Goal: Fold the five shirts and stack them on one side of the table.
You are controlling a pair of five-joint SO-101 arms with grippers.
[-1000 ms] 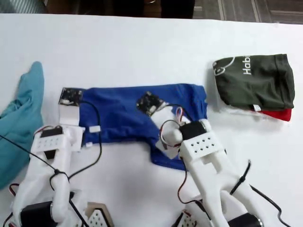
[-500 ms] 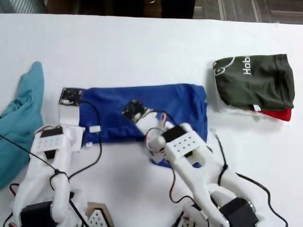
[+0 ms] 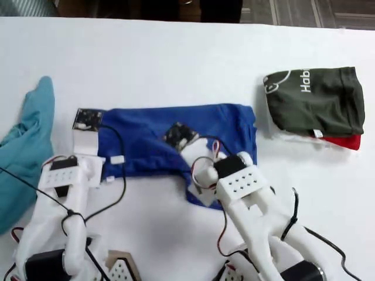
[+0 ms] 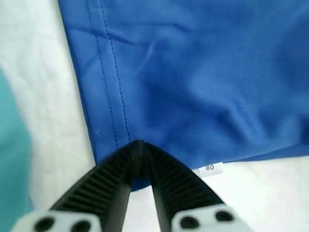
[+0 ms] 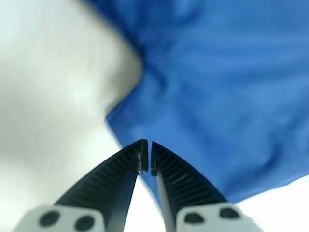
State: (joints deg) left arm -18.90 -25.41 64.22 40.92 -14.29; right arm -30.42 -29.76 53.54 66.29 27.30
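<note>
The blue shirt [image 3: 152,137] lies spread at the centre of the desk [image 3: 176,58]. The right gripper [image 5: 146,157] has swung back rightward since half a second ago, its fingers together at the shirt's near edge. The left gripper [image 4: 137,147], unmoved, keeps its fingers clamped on the shirt's hem.

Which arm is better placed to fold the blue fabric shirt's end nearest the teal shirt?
Left: the left tool pinches the blue fabric shirt at that stitched hem; the right tool sits farther along.
</note>
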